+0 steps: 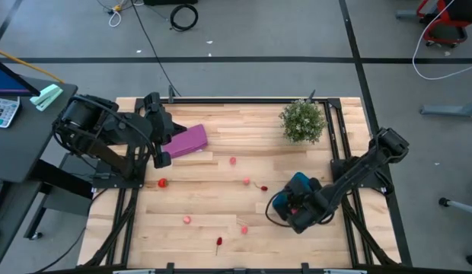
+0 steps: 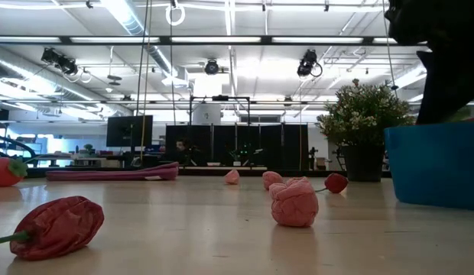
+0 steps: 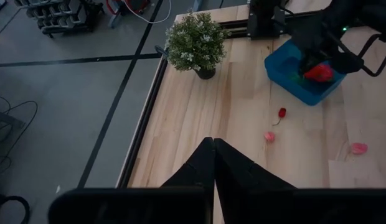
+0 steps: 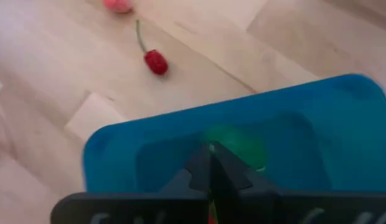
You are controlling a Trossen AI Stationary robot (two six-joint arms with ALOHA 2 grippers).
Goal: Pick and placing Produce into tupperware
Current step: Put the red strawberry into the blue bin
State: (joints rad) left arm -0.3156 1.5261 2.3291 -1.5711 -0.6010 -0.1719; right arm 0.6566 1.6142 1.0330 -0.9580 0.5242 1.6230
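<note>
The teal tupperware (image 1: 299, 181) sits near the table's right side, also in the low view (image 2: 436, 164). My right gripper (image 1: 295, 201) hangs over it, fingers shut in its wrist view (image 4: 210, 149). A green piece (image 4: 238, 144) lies inside the tupperware. A red piece (image 3: 319, 73) shows right under that gripper. Several small red and pink produce pieces lie on the boards, among them a red one (image 1: 161, 183), a pink one (image 1: 233, 160) and a cherry (image 1: 260, 187). My left gripper (image 1: 164, 161) waits shut (image 3: 213, 144) at the table's left, beside the purple object. My right gripper points down into the tupperware (image 4: 149, 130) with its fingers together. The red piece (image 3: 319, 73) sits right at its fingers in the left wrist view. The gripper's body hides the spot, so I cannot tell whether it touches that piece.
A flat purple object (image 1: 186, 141) lies at the far left, next to the left gripper. A bushy potted plant (image 1: 302, 122) stands at the far right, just beyond the tupperware. More produce (image 1: 187, 220) (image 1: 243, 227) (image 1: 219, 243) lies toward the near edge.
</note>
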